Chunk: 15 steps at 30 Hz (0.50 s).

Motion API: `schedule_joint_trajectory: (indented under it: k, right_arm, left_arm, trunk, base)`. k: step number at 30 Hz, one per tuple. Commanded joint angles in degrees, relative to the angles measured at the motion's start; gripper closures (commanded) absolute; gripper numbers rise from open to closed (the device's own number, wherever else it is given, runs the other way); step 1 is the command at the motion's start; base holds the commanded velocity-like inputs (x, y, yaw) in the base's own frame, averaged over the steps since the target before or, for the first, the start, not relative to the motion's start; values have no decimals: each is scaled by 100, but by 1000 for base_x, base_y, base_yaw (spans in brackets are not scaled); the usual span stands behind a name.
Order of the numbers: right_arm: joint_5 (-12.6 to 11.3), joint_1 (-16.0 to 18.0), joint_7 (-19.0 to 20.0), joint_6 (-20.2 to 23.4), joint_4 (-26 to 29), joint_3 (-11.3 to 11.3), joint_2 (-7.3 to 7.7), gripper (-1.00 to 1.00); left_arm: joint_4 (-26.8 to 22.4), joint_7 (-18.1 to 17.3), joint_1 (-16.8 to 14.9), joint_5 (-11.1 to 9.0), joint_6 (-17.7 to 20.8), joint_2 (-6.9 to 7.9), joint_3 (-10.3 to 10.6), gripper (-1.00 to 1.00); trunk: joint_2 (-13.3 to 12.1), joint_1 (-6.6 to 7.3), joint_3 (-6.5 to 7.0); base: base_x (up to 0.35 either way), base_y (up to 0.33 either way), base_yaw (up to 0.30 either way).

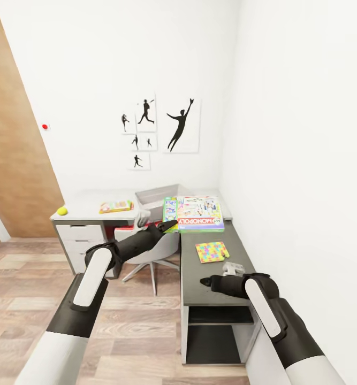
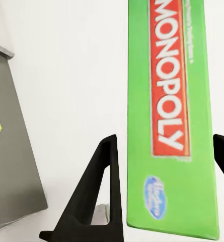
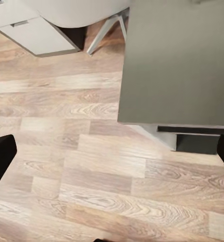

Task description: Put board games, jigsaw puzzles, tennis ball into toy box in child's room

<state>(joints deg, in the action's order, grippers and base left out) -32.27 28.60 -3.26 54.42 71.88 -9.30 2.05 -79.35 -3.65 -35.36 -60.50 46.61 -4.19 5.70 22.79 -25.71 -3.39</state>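
Against the corner wall, the tabletop (image 1: 210, 278) is seen; the Monopoly box (image 1: 199, 214) is clamped by the left pincer (image 1: 170, 224) beside the toy box (image 1: 156, 199). One jigsaw puzzle (image 1: 212, 251) lies on the dark section, the tennis ball (image 1: 62, 210) at the far end. The right pincer (image 3: 112, 151) is held apart.

toy box (image 1: 156, 199) behind Monopoly (image 1: 199, 215) | jigsaw (image 1: 212, 251) nearer | tennis ball (image 1: 62, 211) table's (image 1: 87, 206) far left

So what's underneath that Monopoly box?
The Monopoly box covers part of the toy box and the dark cabinet top. Whatever lies directly beneath is hidden.
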Motion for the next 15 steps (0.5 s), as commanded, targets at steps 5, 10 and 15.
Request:
schedule_joint_trajectory:
  k: [5,10,15]
  right_arm:
    - [-34,5,-34,16,8,-11,5,-100]
    - [-34,5,-34,16,11,-11,6,-100]
    - [-34,5,-34,16,39,-11,6,-100]
  left_arm:
    - [-6,-35,-6,-5,19,-3,-8,100]
    - [-9,-37,-6,-5,16,-3,-8,100]
    - [-9,-39,-6,-5,15,-3,-8,100]
  trunk:
    - [13,-7,-13]
    - [13,-7,-10]
    - [13,-7,-1]
  base:
    - [237,0,0]
    - [104,0,33]
    - [45,0,154]
